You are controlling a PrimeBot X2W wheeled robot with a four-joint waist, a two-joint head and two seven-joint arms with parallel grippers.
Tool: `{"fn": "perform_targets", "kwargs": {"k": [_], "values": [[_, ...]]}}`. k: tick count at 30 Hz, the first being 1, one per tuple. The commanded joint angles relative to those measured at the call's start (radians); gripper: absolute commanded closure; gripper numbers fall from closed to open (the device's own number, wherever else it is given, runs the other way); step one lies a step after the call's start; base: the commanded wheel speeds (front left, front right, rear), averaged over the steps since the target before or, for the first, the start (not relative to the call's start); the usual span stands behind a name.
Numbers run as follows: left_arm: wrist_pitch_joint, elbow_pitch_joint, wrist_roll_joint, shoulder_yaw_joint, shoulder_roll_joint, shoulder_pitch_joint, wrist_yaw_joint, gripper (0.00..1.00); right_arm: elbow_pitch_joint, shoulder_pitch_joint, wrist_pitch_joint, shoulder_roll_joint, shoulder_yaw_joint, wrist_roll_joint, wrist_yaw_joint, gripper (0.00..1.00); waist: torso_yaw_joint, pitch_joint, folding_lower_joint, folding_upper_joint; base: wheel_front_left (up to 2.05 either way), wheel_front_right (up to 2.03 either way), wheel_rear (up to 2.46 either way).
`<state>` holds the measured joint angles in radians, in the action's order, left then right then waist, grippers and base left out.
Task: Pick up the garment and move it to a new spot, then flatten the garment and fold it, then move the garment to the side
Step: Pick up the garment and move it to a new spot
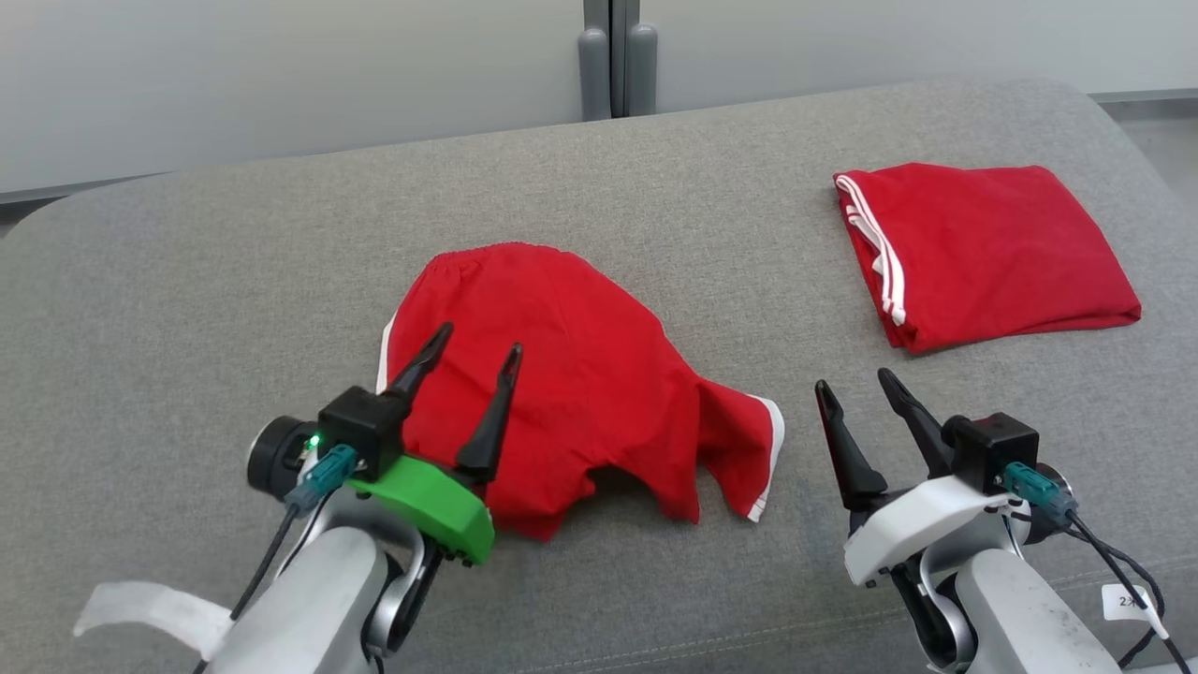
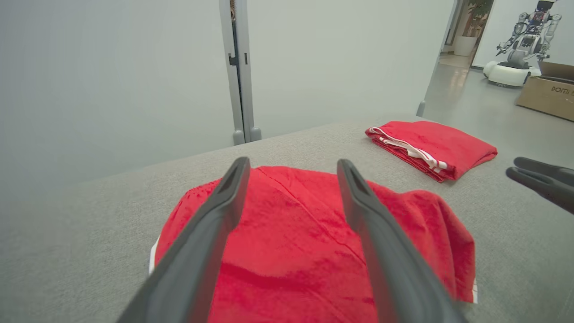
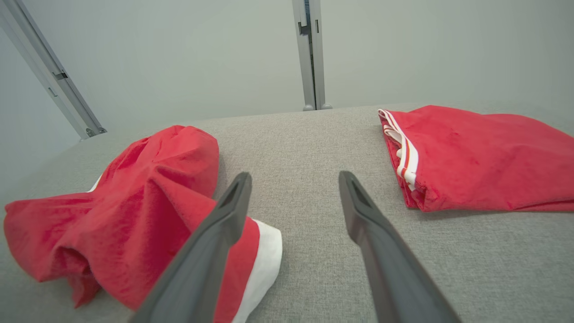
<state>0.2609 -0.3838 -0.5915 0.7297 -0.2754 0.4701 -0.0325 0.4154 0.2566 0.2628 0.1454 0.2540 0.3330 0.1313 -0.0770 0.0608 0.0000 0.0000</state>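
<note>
Nearest: left gripper (image 1: 481,338), two long dark fingers on a bright green wrist mount (image 1: 432,504), at lower left of the head view. Jaws spread wide, nothing between them. Fingers point over the left part of the crumpled red cloth garment with white hem trim (image 1: 599,374). The tips do not touch the cloth.

Right gripper (image 1: 853,378), dark fingers on a white wrist mount (image 1: 913,524), at lower right. Jaws likewise released and empty, above bare surface just right of the garment's white-edged corner. In the left wrist view its fingers (image 2: 542,179) enter from the right edge, apart from the cloth.

Garment lies loose and rumpled near the middle of the grey woven-fabric padded surface (image 1: 187,281), towards the robot's side. Gathered waistband on the far edge. One leg opening trails right, its hem lifted in a fold. Right wrist view shows that corner bunched up, not flat.

Farther right, well apart: a second red garment with white side stripes (image 1: 992,253), folded into a neat rectangle, stripes along its left edge.

Beyond the surface's far edge: pale grey wall panels, joined at a grey vertical post (image 1: 613,56).

Farthest, through an opening in the left wrist view: a white wheeled robot (image 2: 520,40) and a brown cardboard box (image 2: 547,89) on the floor.
</note>
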Motion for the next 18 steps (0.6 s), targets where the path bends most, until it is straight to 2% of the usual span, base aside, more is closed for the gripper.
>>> {"fn": "perform_targets", "kwargs": {"k": [1, 4, 5, 12, 18], "values": [[0.004, 0.028, 0.033, -0.055, -0.016, -0.049, -0.022, 0.0, -0.003, -0.015, 0.004, 0.006, 0.0, 0.005, -0.001, 0.0, 0.008, -0.009, 0.0, 0.0, 0.0, 0.0, 0.0], [0.004, 0.061, 0.071, -0.13, -0.022, -0.104, -0.042, 0.0, -0.002, -0.026, 0.004, 0.01, -0.004, 0.008, -0.001, 0.0, 0.019, -0.019, 0.0, 0.0, 0.0, 0.0, 0.0], [0.004, 0.061, 0.071, -0.13, -0.022, -0.104, -0.042, 0.0, -0.002, -0.026, 0.004, 0.01, -0.004, 0.008, -0.001, 0.0, 0.019, -0.019, 0.0, 0.0, 0.0, 0.0, 0.0], [0.004, 0.113, 0.126, -0.305, -0.009, -0.241, -0.033, 0.0, -0.003, -0.039, 0.004, 0.008, -0.012, 0.007, -0.001, 0.0, 0.048, -0.048, 0.0, 0.0, 0.0, 0.0, 0.0], [0.004, 0.162, 0.171, -0.439, 0.017, -0.347, -0.042, 0.0, -0.014, -0.051, 0.004, 0.004, -0.011, 0.0, -0.001, 0.0, 0.057, -0.063, 0.0, 0.0, 0.0, 0.0, 0.0]]}}
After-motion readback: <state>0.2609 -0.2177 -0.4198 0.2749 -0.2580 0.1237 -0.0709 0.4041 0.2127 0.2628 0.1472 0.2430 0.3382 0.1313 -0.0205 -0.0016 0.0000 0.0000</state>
